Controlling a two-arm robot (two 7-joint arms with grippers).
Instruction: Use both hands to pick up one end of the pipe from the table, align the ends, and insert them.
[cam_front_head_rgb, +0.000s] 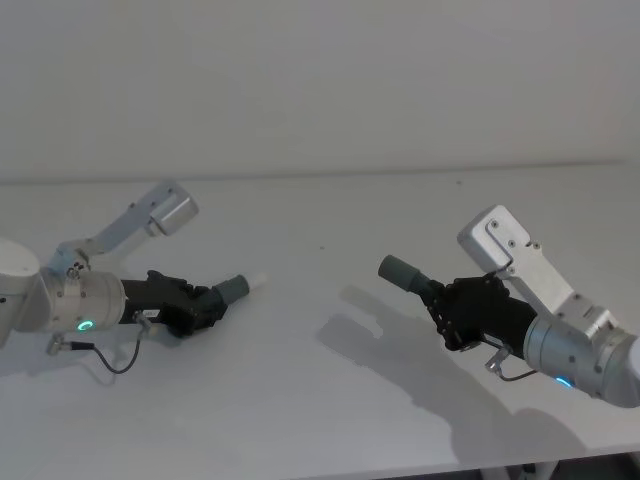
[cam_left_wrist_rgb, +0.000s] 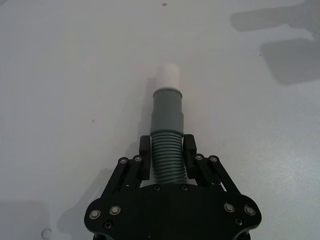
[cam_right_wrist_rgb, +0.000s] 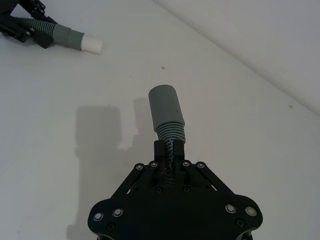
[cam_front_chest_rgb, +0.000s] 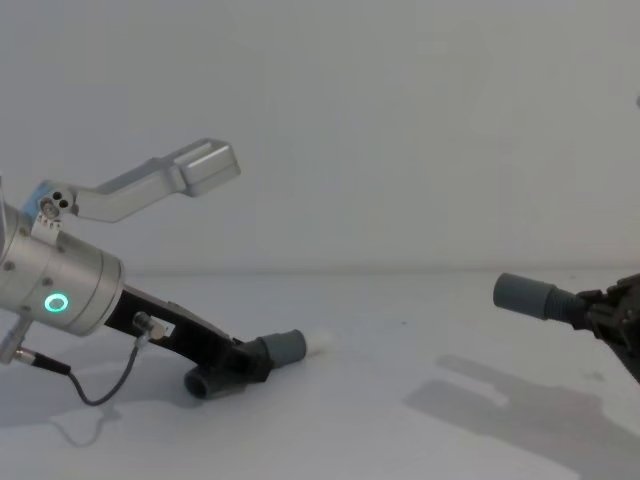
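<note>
pickups look done: left end effector (cam_left_wrist_rgb: 167, 146) grips the white-tipped hose (cam_left_wrist_rgb: 168, 107), right end effector (cam_right_wrist_rgb: 169, 150) grips the plain-cuffed hose (cam_right_wrist_rgb: 165, 107), well apart from it; aligning and inserting remain.

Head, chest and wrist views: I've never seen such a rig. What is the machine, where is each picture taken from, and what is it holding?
This two-armed robot has a black two-finger claw on each arm. The head view looks down from above, the chest view looks across the white table from lower down, and each wrist view looks along one claw. The left claw, low near the table, is shut on a grey ribbed hose piece whose cuff ends in a white tip. The right claw holds a second hose piece with a plain grey cuff, raised above the table. The cuffs face each other, apart.
</note>
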